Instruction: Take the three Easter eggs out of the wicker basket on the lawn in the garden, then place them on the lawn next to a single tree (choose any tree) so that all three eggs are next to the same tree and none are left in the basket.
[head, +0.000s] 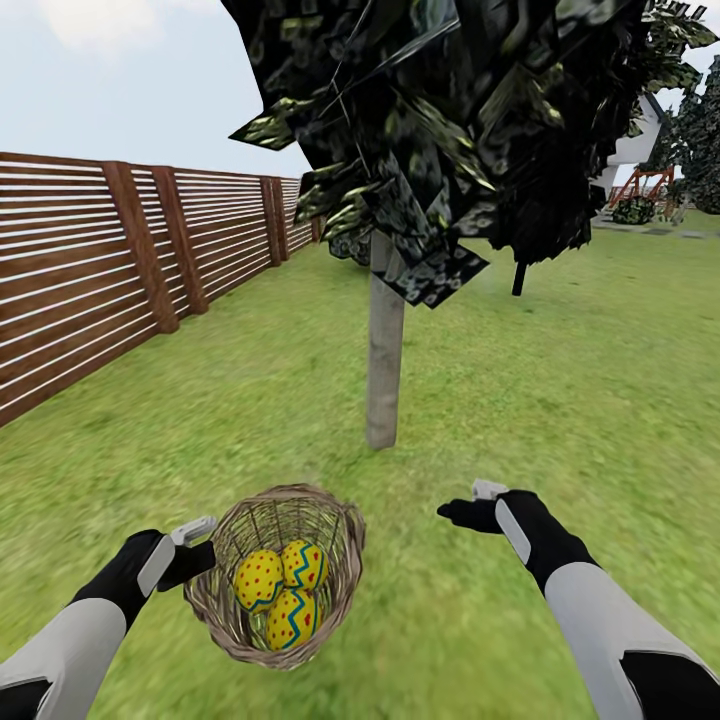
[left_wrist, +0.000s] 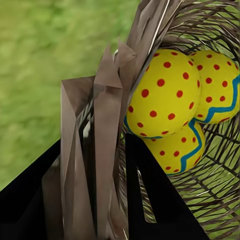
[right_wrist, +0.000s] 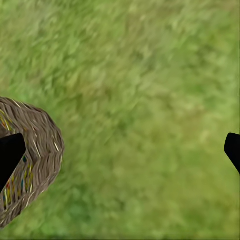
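The brown wicker basket (head: 275, 575) is held up in front of me above the lawn (head: 570, 390), its mouth tipped toward me. Three yellow Easter eggs with red dots lie inside it (head: 258, 580) (head: 303, 563) (head: 292, 617); the left wrist view shows them close up (left_wrist: 162, 97) (left_wrist: 220, 85) (left_wrist: 177, 150). My left gripper (head: 200, 555) (left_wrist: 95, 145) is shut on the basket's left rim (left_wrist: 107, 125), one finger on each side of the woven wall. To the basket's right, my right gripper (head: 465, 512) (right_wrist: 120, 152) hangs open over bare grass. The tree's pale trunk (head: 385, 350) rises just beyond the basket.
A brown slat fence (head: 100, 270) runs along the left side. The tree's dark foliage (head: 450, 130) hangs overhead. In the right wrist view the basket's side (right_wrist: 35, 155) shows beside open grass (right_wrist: 145, 100). A white house and shrubs (head: 640, 170) stand far right.
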